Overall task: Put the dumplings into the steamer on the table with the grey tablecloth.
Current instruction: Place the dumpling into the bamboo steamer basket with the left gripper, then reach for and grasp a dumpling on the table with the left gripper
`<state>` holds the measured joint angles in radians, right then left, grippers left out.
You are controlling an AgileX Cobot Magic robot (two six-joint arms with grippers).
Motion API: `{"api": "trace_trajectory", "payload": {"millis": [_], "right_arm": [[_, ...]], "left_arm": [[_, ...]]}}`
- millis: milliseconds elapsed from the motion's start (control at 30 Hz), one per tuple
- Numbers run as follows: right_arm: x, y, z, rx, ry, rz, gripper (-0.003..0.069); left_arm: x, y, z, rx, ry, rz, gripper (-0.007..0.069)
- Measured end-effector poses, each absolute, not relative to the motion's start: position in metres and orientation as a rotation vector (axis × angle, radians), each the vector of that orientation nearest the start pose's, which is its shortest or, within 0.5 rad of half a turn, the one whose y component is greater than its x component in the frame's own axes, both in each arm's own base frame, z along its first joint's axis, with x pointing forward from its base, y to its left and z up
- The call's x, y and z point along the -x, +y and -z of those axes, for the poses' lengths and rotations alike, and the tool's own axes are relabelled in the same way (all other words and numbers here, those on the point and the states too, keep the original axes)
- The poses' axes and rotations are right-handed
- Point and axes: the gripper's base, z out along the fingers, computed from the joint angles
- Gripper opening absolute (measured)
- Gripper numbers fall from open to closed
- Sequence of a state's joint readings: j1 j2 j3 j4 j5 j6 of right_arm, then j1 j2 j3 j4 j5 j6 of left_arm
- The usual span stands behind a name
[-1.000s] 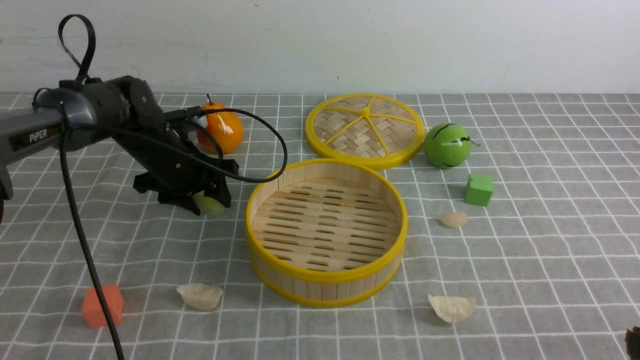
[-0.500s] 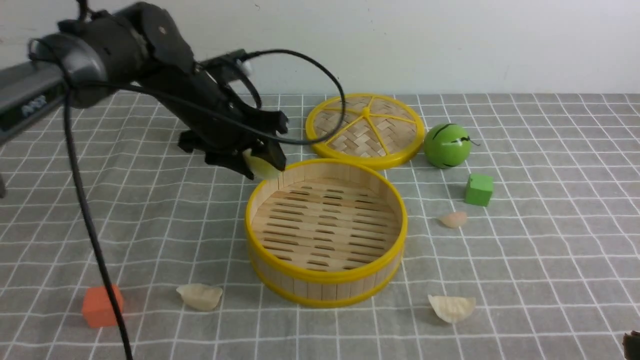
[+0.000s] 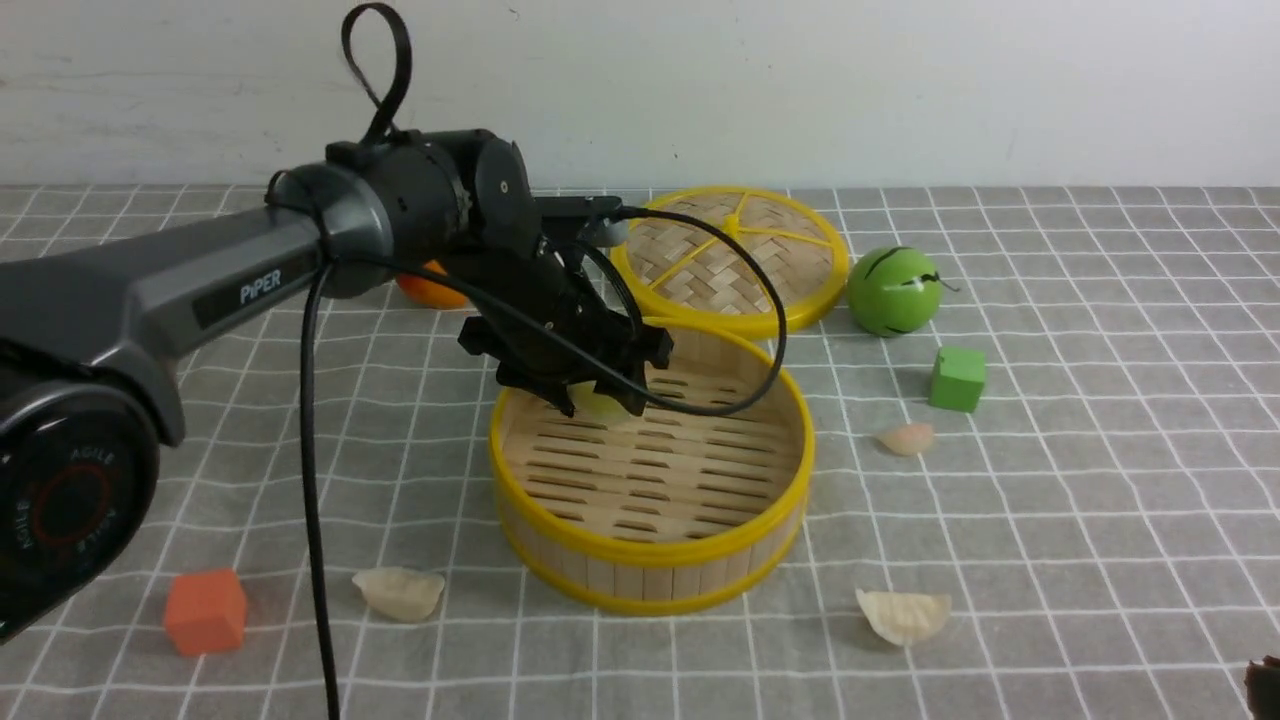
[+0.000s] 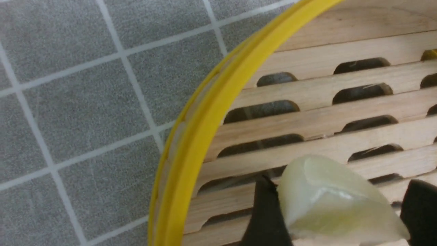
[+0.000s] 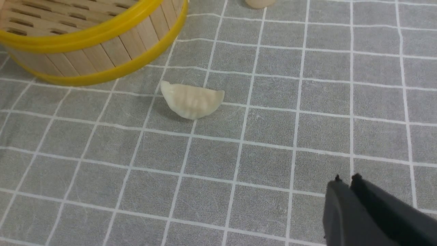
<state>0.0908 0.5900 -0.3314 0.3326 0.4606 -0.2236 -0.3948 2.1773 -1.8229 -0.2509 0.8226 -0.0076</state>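
- The left gripper (image 3: 598,402) hangs over the steamer (image 3: 650,560), just inside its far-left rim, with the green dumpling (image 4: 336,205) between its fingers. Whether they pinch it or stand clear of it, I cannot tell.
- The right gripper (image 5: 345,178) is empty, fingers together, well above the grey cloth (image 3: 1050,500) to the steamer's near right.
- Three more lie on the cloth outside the steamer: a white dumpling (image 3: 400,592) near its front left, a second white dumpling (image 3: 903,614) near its front right, and a pink dumpling (image 3: 908,438) to its right.
- They look light, glossy and probably slippery, with some give. Best pinched across the plump belly, not the thin pleated edge.
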Motion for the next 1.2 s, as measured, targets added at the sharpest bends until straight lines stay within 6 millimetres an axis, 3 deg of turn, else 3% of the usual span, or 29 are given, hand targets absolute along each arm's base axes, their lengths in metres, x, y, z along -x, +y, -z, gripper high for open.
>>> {"api": "trace_trajectory", "payload": {"millis": [133,300,400,500,600,700,733,867,1200], "right_arm": [[-0.110,0.023,-0.239,0.098,2.182,-0.255,0.0038],[-0.110,0.024,-0.240,0.085,2.181,-0.272,0.0041],[-0.110,0.024,-0.240,0.078,2.181,-0.281,0.0044],[-0.110,0.024,-0.240,0.076,2.180,-0.284,0.0048],[-0.110,0.024,-0.240,0.076,2.180,-0.284,0.0052],[-0.110,0.025,-0.240,0.064,2.179,-0.300,0.0057],[-0.110,0.025,-0.240,0.062,2.179,-0.302,0.0057],[-0.110,0.026,-0.241,0.041,2.177,-0.329,0.0059],[-0.110,0.026,-0.241,0.038,2.176,-0.333,0.0071]], "left_arm": [[-0.436,-0.197,-0.227,-0.305,2.727,0.398,0.0582],[-0.415,-0.180,-0.314,-0.342,2.669,0.272,0.0574],[-0.385,-0.165,-0.370,-0.341,2.591,0.263,0.0542],[-0.359,-0.152,-0.384,-0.318,2.593,0.242,0.0514],[-0.337,-0.140,-0.354,-0.292,2.728,0.197,0.0492],[-0.317,-0.129,-0.293,-0.263,2.878,0.131,0.0484],[-0.316,-0.129,-0.289,-0.258,2.882,0.129,0.0484],[-0.304,-0.121,-0.232,-0.112,2.905,0.104,0.0484],[-0.318,-0.124,-0.195,-0.026,2.805,0.117,0.0484]]}}
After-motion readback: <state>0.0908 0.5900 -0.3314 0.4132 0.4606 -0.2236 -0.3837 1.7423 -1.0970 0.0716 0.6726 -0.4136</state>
